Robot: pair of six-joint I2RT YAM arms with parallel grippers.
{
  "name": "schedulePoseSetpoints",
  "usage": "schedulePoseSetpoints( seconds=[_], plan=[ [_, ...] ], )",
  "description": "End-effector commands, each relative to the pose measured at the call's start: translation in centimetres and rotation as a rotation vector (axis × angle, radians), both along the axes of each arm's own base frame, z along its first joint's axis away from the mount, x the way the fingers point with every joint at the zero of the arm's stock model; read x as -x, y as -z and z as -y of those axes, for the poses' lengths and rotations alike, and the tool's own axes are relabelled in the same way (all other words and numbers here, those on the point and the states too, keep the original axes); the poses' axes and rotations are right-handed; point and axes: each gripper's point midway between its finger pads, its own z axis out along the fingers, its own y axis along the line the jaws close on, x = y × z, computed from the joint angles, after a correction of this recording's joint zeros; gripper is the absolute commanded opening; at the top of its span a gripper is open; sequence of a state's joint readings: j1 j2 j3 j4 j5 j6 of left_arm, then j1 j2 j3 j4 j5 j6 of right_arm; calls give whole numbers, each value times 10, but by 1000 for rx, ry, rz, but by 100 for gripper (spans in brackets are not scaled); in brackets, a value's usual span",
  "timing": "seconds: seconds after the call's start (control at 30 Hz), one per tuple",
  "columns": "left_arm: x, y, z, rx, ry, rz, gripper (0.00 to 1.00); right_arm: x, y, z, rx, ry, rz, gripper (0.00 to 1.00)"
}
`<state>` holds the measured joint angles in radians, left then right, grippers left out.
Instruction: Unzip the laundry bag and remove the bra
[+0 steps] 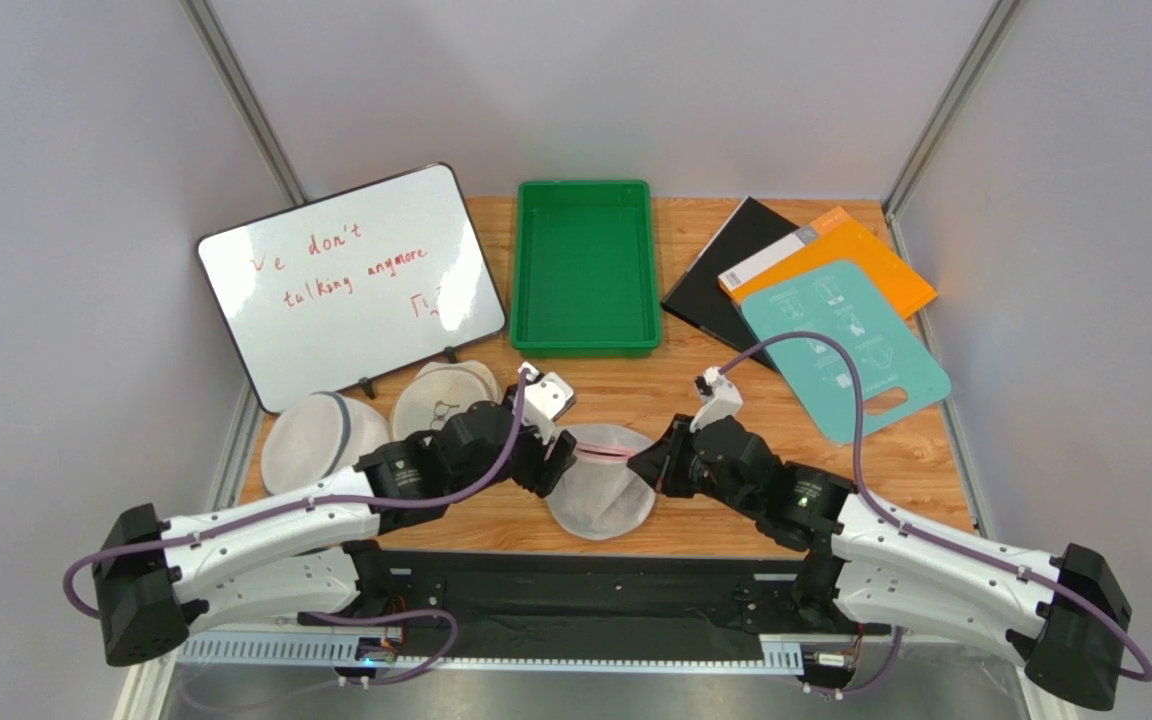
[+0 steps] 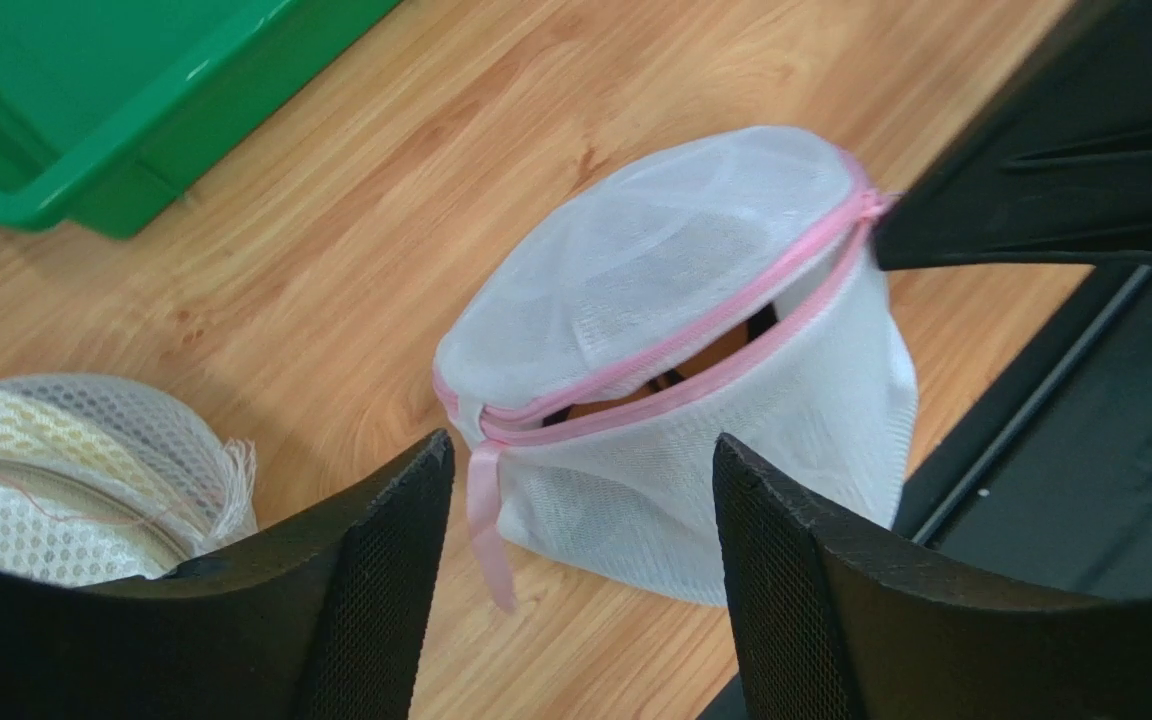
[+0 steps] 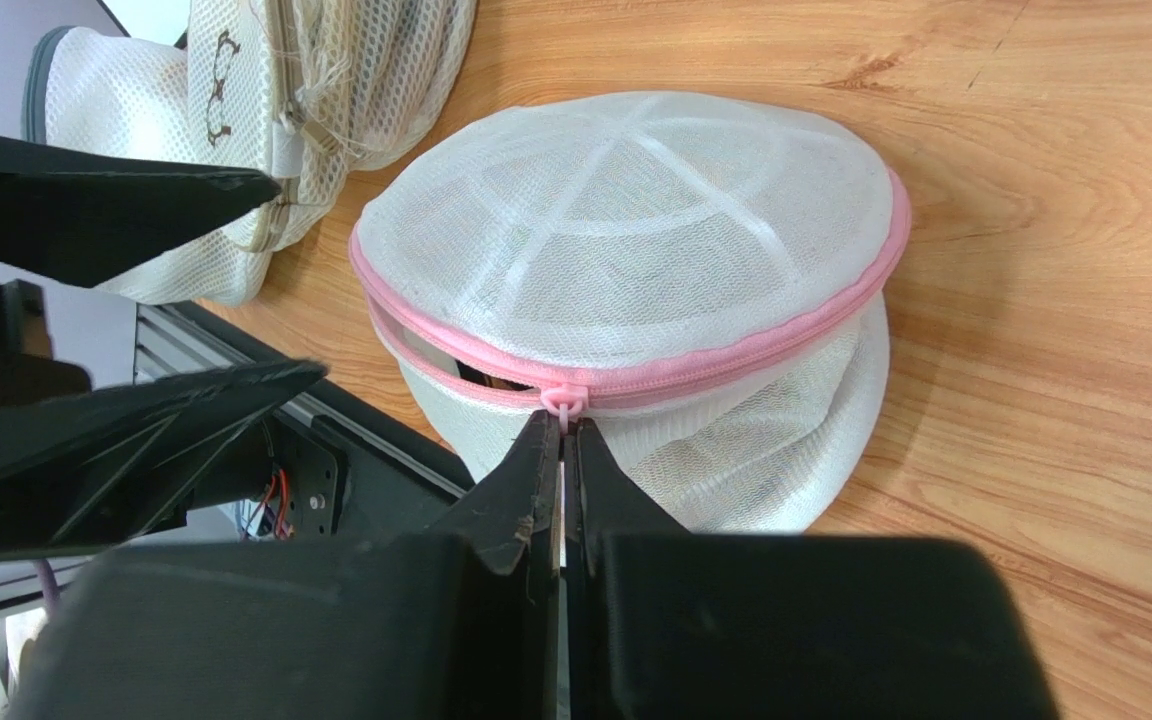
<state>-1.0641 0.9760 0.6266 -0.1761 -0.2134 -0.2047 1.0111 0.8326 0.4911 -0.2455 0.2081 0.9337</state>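
The laundry bag [image 1: 602,488], a white mesh dome with pink trim, sits at the table's near edge between my grippers; it also shows in the left wrist view [image 2: 687,375] and the right wrist view [image 3: 627,255]. Its pink zipper [image 2: 687,353] is partly open, with a dark gap showing. The bra is hidden inside. My right gripper [image 3: 563,435] is shut on the pink zipper pull [image 3: 563,399]; it reaches the bag from the right [image 1: 654,458]. My left gripper [image 2: 582,465] is open and empty, its fingers either side of the bag's pink ribbon tab [image 2: 486,518], not touching.
Two white mesh bags [image 1: 324,435] [image 1: 444,399] lie left of the laundry bag. A green tray [image 1: 585,267] stands at the back centre, a whiteboard [image 1: 349,282] at back left, and folders and a teal board [image 1: 838,338] at back right.
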Motion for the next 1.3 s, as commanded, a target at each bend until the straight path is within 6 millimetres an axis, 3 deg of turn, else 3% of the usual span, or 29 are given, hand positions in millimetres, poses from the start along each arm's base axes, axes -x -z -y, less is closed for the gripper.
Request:
schedulePoseSetpoints(
  seconds=[0.0, 0.17, 0.33, 0.53, 0.87, 1.27],
  plan=[
    [10, -30, 11, 73, 101, 40, 73, -4, -16, -6, -34, -16, 35, 0],
    [19, -40, 32, 96, 213, 24, 81, -1, -15, -9, -41, -33, 25, 0],
    [22, -47, 57, 126, 295, 13, 80, -1, -17, -12, -50, -41, 25, 0],
    [15, -48, 69, 119, 312, 38, 80, 1, -17, -12, -47, -53, 23, 0],
    [10, -30, 80, 89, 324, 25, 80, 1, -19, -15, -45, -63, 25, 0],
    [11, 12, 75, 13, 302, -45, 83, 0, -21, -17, -45, -69, 26, 0]
  ],
)
